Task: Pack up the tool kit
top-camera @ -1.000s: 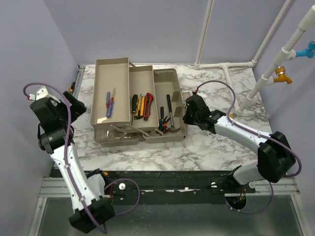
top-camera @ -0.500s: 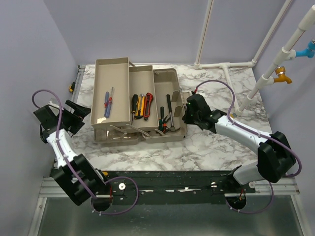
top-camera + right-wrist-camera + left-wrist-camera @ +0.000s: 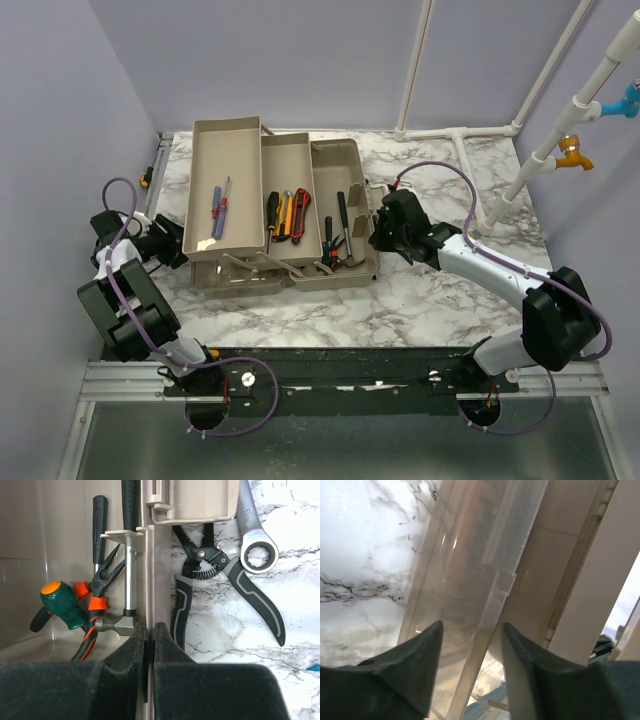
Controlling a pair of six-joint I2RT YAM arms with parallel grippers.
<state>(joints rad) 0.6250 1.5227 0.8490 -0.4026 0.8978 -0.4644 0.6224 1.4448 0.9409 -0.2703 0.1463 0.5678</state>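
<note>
We see a white worktop (image 3: 450,290) veined in grey marble, closed in by pale lilac walls (image 3: 300,50) at the back and on both sides; white pipes (image 3: 462,134) run along its far edge and rise at the back right, one bearing a blue fitting (image 3: 626,100) and an orange fitting (image 3: 573,152); a metal rail (image 3: 330,384) lines the near edge.

The toolbox (image 3: 335,170) stands left of the middle of the worktop, its beige trays (image 3: 240,150) stepped open toward the left; screwdrivers (image 3: 221,205) and a red knife (image 3: 303,212) lie in them.

The left hand (image 3: 176,243) is low at the toolbox's left end; in its wrist view the fingers (image 3: 427,655) stand apart, astride the box's smoky wall, with marble showing on the left.

The right hand (image 3: 383,228) is at the box's right side, its fingers (image 3: 135,645) pressed together with their tips at the beige wall; whether they pinch it we cannot tell. A hammer (image 3: 129,575) and a green-handled screwdriver (image 3: 62,605) lie inside that wall; pliers (image 3: 202,555) and a wrench (image 3: 247,517) lie on the marble just outside it.
</note>
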